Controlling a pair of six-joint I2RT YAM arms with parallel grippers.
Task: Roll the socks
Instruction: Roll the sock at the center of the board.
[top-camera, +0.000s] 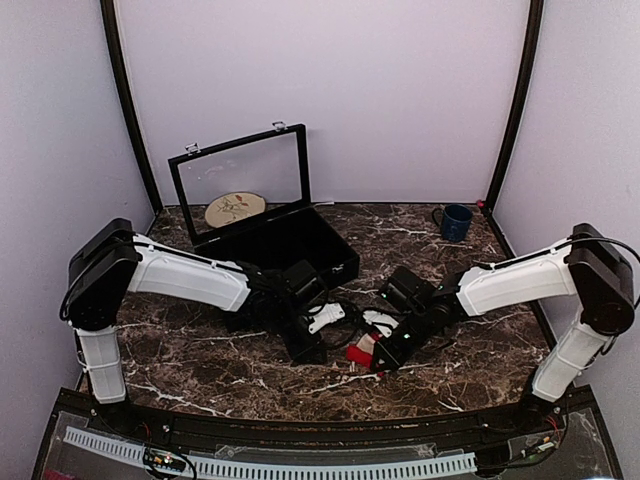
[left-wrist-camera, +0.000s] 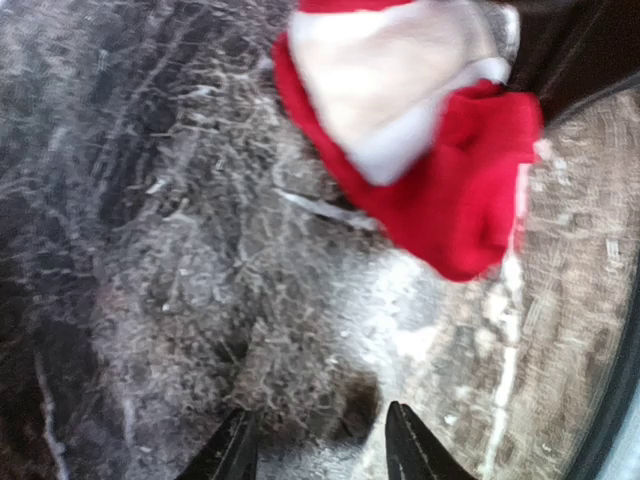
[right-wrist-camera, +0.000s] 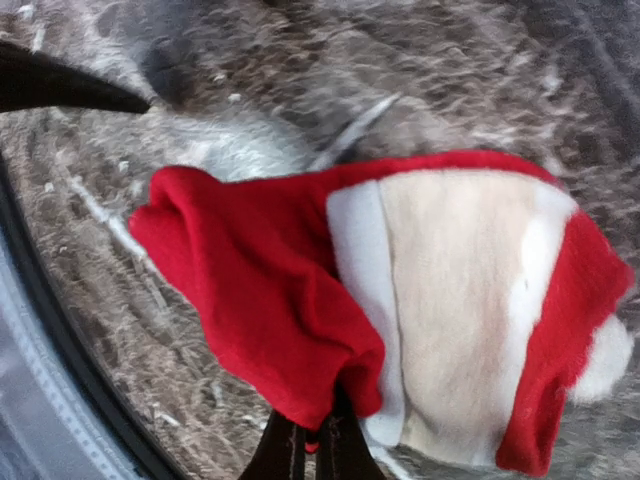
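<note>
Both arms stretch low toward the middle of the table. The right gripper is clamped on the red sock there. The left gripper hovers beside it, fingers apart.

— What carried it all?
— A desk of dark brown marble with white veins.
— And on it?
— A black case, lid raised, sat at eleven o'clock from the middle. A round pale disc showed through the lid's pane. A blue mug stood at two o'clock, well apart.
— Anything nearer?
— A red sock, bunched at five o'clock. I couldn't tell whether it touched the marble.
</note>
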